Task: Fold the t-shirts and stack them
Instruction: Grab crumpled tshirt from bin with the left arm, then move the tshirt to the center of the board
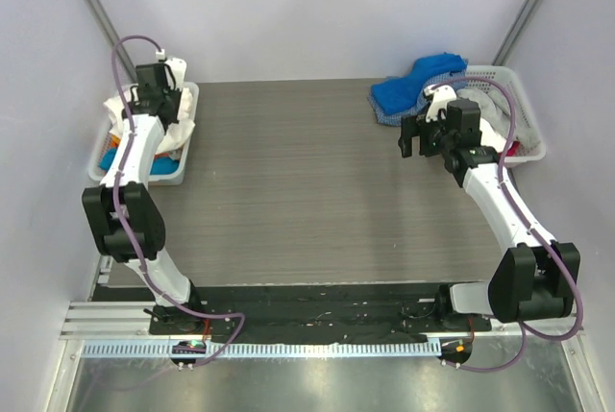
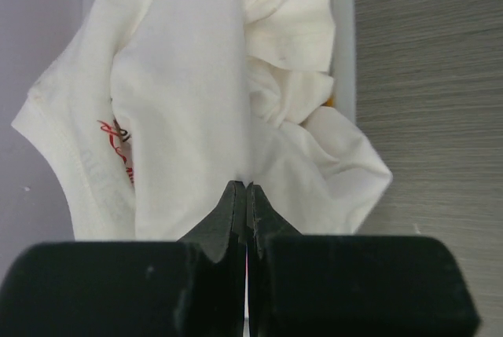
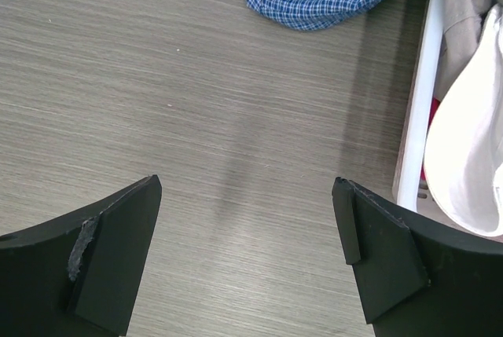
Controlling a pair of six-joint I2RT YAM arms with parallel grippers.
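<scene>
The left claw (image 2: 246, 195) is pinched tight on a ridge of the white t-shirt (image 2: 181, 101), which lies heaped in the basket (image 2: 343, 46) at ten o'clock on the desk (image 1: 288, 181). The cloth looks limp and light and will likely drape and drag, so a hem or shoulder should hold better. The right claw (image 3: 245, 195) gapes empty.

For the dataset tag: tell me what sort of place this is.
Likely a robot lab cell, not a home: plain walls box in a table, a left arm and a right arm are mounted at its edge, a basket of shirts each side.

left tool (image 2: 246, 190) clamped closed, right tool (image 3: 246, 188) agape
</scene>
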